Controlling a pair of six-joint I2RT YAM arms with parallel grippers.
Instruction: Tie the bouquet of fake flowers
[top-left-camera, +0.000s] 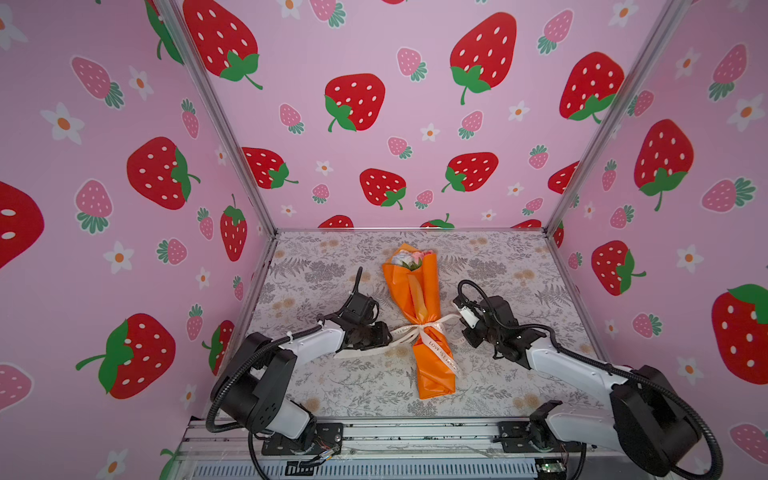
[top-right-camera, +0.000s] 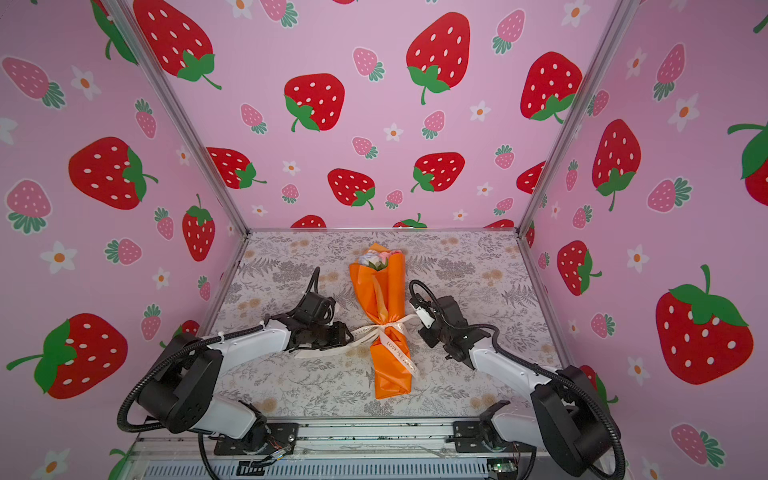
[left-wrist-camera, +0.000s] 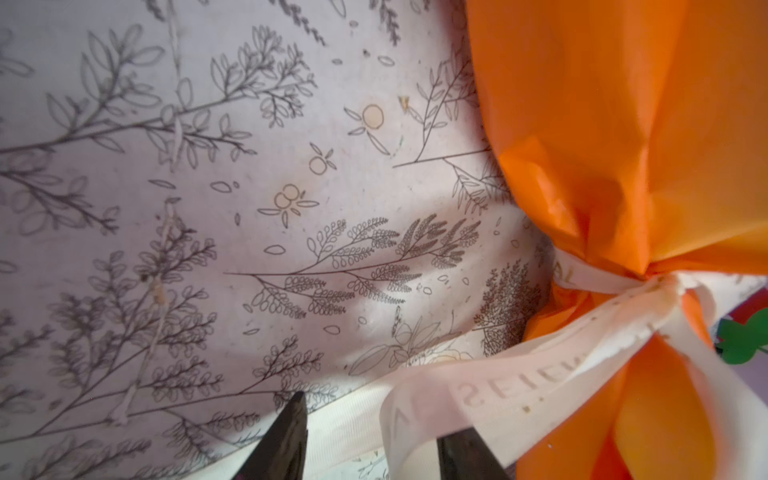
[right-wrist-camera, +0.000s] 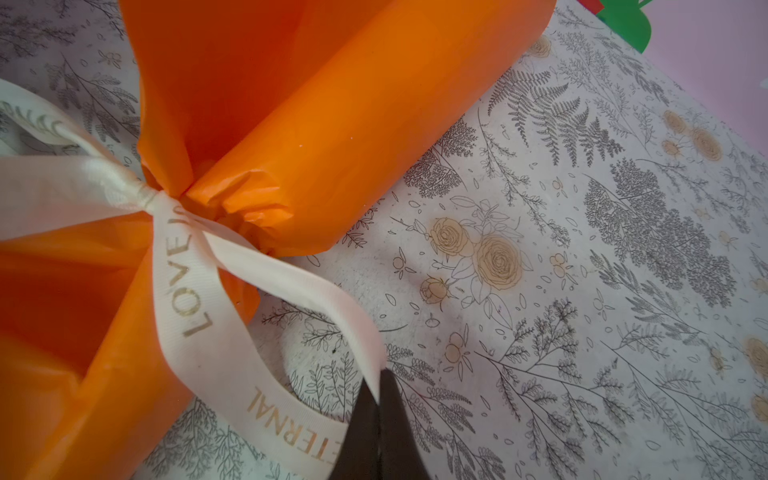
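On the floral tabletop the bouquet lies at the centre, blooms toward the far edge, ribbon knotted around its waist; left gripper parted about one tail, right gripper clamped on the other, leaving seemingly the left grip still to close

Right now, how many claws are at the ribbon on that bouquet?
2. The left claw is open around the ribbon left of the bouquet; the right claw is shut on the ribbon's right tail.
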